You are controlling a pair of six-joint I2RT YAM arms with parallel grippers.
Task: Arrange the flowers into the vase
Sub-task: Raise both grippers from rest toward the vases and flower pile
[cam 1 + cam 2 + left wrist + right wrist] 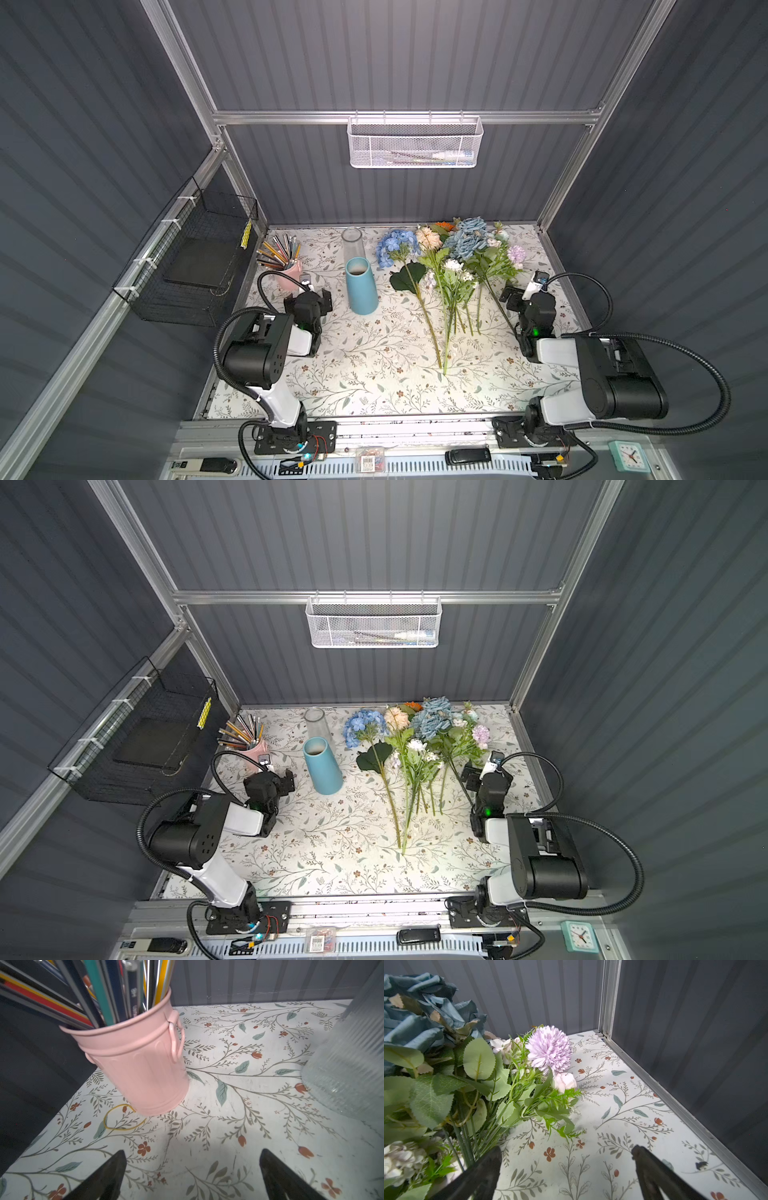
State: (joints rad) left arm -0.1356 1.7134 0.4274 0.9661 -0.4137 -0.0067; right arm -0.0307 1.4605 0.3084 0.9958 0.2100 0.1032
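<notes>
Blue vase (361, 291) stood upright for stems. Flowers (453, 266) lay beside the right pincer (566, 1151); it and the left pincer (193, 1152) gaped wide, empty.

no word or number can be read for certain. a dark blue pencil (133, 999) in the pink bucket (141, 1068) just ahead of the left gripper (192, 1152) bears white print, too blurred to make out. far back behind that gripper, near the arm bases, a small box (366, 459) carries a barcode label, and a teal clock (629, 456) far behind the right gripper (566, 1148) shows a dial, both too small to read.
</notes>
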